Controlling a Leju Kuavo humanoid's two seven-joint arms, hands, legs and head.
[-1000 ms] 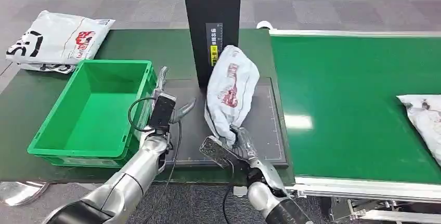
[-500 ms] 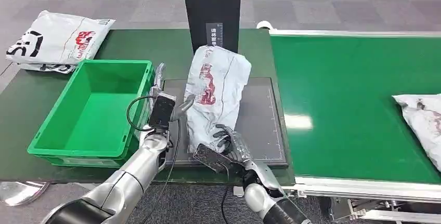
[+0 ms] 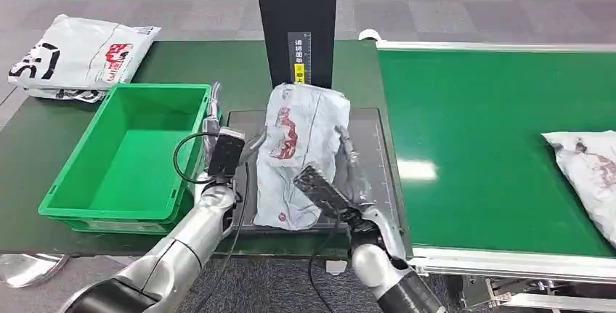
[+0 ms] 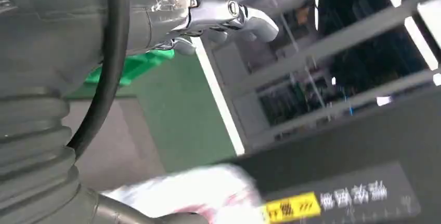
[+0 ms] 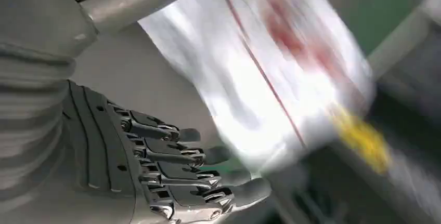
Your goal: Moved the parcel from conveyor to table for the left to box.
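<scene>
White plastic, the parcel (image 3: 299, 155) lies on the dark mat (image 3: 370, 168) between my hands. My right hand (image 3: 347, 171) is open beside it, my left hand (image 3: 236, 146) open, holding nothing. I judge a fingertip could snag the bag. Green box (image 3: 123, 155) crowds the left; black post (image 3: 296, 22) blocks far.

This was a parcel-sorting station in a logistics or warehouse hall. A wide green conveyor (image 3: 494, 139) with an aluminium frame ran along one side, carrying a plastic mail bag (image 3: 588, 175). Beside it stood a green-covered tabletop (image 3: 189, 66) with a green plastic crate (image 3: 123, 160), a dark gridded weighing or scanning pad (image 3: 370, 175) under a black post (image 3: 294, 30) bearing a yellow label, and more bagged parcels (image 3: 80, 55). The floor (image 3: 450, 19) was grey carpet tile.
</scene>
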